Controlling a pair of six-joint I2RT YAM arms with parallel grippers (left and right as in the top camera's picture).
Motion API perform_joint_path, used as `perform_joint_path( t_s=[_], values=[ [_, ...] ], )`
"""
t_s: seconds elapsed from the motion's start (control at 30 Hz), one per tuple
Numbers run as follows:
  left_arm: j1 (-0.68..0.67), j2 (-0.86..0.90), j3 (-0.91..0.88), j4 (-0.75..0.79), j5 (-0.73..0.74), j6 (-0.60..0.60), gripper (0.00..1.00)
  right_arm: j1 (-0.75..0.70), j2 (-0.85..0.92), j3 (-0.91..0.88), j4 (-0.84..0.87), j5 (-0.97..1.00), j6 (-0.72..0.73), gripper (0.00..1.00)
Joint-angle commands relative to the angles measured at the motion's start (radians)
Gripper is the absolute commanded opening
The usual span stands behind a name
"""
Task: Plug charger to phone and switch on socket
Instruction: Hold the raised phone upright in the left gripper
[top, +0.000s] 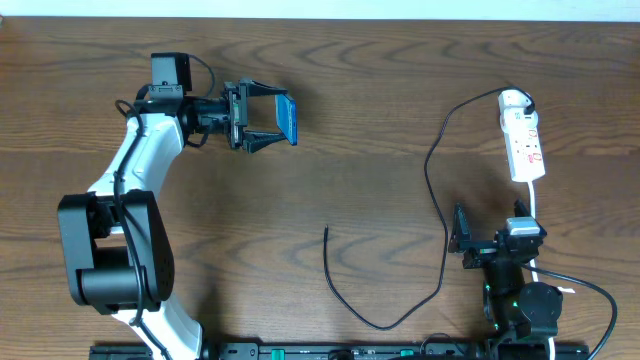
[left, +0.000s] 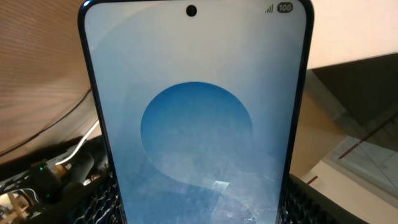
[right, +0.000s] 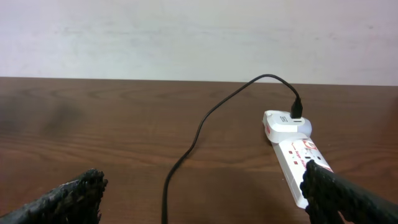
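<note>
My left gripper (top: 268, 118) is shut on the phone (top: 289, 118) and holds it on edge above the table left of centre, toward the back. The phone's blue screen (left: 196, 124) fills the left wrist view between the finger pads. The charger cable (top: 436, 200) runs from a black plug in the far end of the socket (top: 523, 145) down to a free end (top: 326, 231) lying mid-table. My right gripper (top: 458, 242) is open and empty, near the table's front right. In the right wrist view the cable (right: 186, 146) lies between its fingers and the socket (right: 292, 149) is ahead on the right.
The socket's white cord (top: 535, 210) runs toward the right arm's base. Thick black robot cables (top: 590, 290) loop at the front right. Both arm bases stand along the front edge.
</note>
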Motion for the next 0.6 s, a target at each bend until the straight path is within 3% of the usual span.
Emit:
perform_joint_path(
  t_s=[0.0, 0.57],
  values=[
    [0.006, -0.006, 0.024, 0.003, 0.06, -0.029, 0.07, 0.007, -0.008, -0.002, -0.004, -0.006, 0.011, 0.99],
    [0.006, -0.006, 0.024, 0.002, 0.077, -0.034, 0.07, 0.007, -0.008, -0.002, -0.004, -0.006, 0.011, 0.99]
  ],
)
